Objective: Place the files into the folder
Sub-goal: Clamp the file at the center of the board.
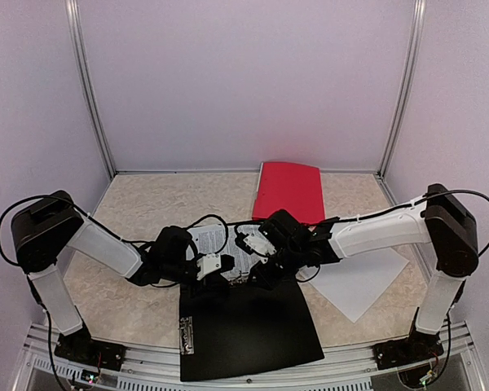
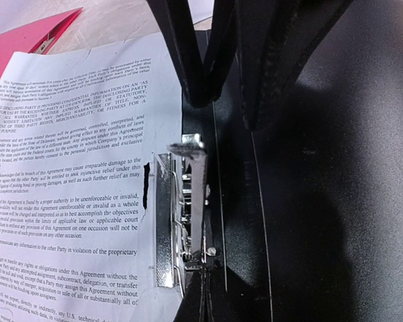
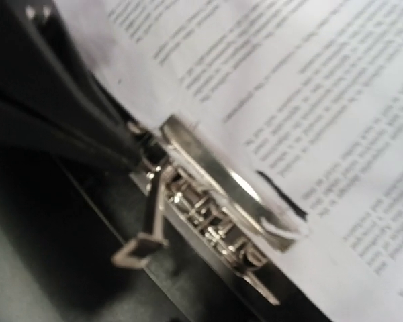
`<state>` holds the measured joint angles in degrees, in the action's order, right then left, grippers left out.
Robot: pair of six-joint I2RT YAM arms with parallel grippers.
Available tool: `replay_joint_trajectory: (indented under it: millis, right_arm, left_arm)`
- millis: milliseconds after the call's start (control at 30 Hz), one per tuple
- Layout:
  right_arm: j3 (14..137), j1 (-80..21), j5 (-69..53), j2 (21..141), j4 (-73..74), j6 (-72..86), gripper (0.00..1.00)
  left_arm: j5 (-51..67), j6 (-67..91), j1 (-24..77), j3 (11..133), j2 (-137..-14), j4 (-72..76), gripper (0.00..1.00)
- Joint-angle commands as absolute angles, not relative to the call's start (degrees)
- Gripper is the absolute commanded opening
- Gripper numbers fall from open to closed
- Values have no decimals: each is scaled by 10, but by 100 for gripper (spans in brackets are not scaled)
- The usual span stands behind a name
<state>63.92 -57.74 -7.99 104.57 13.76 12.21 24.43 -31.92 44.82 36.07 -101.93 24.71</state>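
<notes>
**Q:** What was shown at the centre of the figure?

**A:** A black folder was laid at the near edge of the table, with a metal clip fixed along its spine. A printed sheet, one of the files, was spread on the far side of the clip. Its edge was drawn up against the clip's plate.

**Q:** How were the claws set?

**A:** The left gripper was seen fully closed, its tips brought to the nearer end of the clip. The lever was not pinched. The right gripper was held over the spine beyond the clip. Its jaws were parted a little, and nothing was seen gripped between them.

**Q:** Where were the other items placed?

**A:** A blank sheet was laid on the table beneath the right arm, near the black folder's right corner. A red folder was set at the far edge, close to the black one.
</notes>
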Motion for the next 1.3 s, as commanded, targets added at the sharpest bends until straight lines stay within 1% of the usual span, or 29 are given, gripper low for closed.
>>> replay_joint_trajectory:
  millis: [0, 67, 100, 200, 367, 467, 667, 1000, 1033, 1067, 1267]
  right_arm:
    - [607, -578, -48, 1006, 59, 198, 32]
    - [594, -578, -52, 1001, 27, 221, 41]
    - [590, -578, -59, 1000, 14, 229, 44]
    - [589, -584, -65, 1004, 2, 245, 46]
    - [601, -593, -61, 1015, -11, 258, 46]
    - [608, -593, -60, 1024, -16, 265, 43]
    - [621, -594, -42, 1039, 6, 268, 32]
    - [643, -596, -47, 1056, 30, 263, 34]
    - [644, -596, -44, 1058, 34, 263, 33]
    - [646, -597, -41, 1062, 43, 263, 28]
    - [652, -597, -37, 1067, 50, 262, 21]
  left_arm:
    - [210, -315, 444, 359, -1026, 198, 0]
    - [211, -315, 444, 359, -1026, 198, 0]
    - [210, -315, 444, 359, -1025, 198, 0]
    - [210, -314, 444, 359, -1024, 198, 0]
    - [209, -314, 444, 357, -1021, 198, 0]
    - [210, -313, 444, 357, -1020, 199, 0]
    - [210, -314, 443, 357, -1020, 198, 0]
    - [210, -314, 443, 357, -1020, 198, 0]
    - [210, -314, 443, 357, -1020, 198, 0]
    - [209, -314, 443, 357, -1019, 198, 0]
    - [210, -314, 443, 356, -1017, 198, 0]
